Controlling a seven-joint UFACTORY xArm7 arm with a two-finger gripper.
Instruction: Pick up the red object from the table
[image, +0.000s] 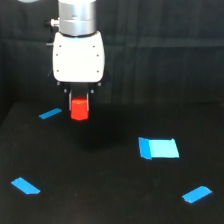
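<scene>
The red object (79, 109) is a small red-orange block hanging just under the white gripper body, above the black table (100, 185). My gripper (79, 101) is shut on the block's upper part, with dark fingers at either side of it. The block appears lifted off the table, with a dim shadow below it. The fingertips are mostly hidden by the block and the dark background.
A blue tape strip (50, 114) lies to the exterior view's left of the block. A larger blue rectangle (159, 148) sits to the right. More blue strips lie at the front left (25, 185) and front right (197, 194). A black curtain hangs behind.
</scene>
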